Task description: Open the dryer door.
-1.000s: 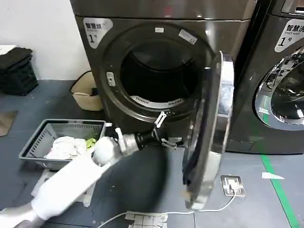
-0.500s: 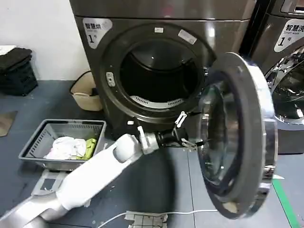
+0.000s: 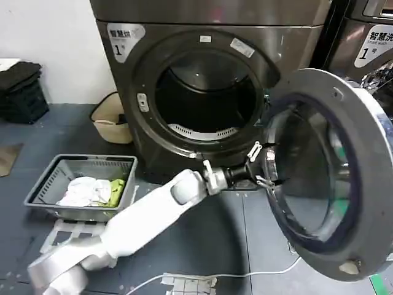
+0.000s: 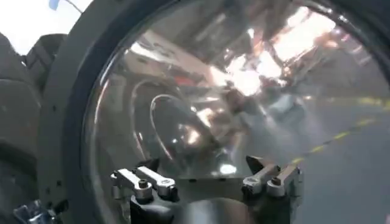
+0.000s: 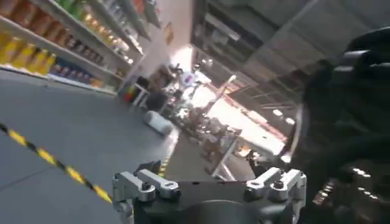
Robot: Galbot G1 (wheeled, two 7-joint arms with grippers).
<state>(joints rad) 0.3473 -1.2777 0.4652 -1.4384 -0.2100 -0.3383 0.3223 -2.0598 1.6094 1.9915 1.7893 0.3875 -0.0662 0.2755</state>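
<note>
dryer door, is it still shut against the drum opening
No, the dryer door stands swung wide to the right, the drum opening fully exposed, with the left claw at its inner face.

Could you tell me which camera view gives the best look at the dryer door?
The head view: the dryer door shows nearly whole, swung wide open to the right of the drum, with the left gripper open against its inner face. The left wrist view shows the glass close up. In the right wrist view I cannot make the door out.
</note>
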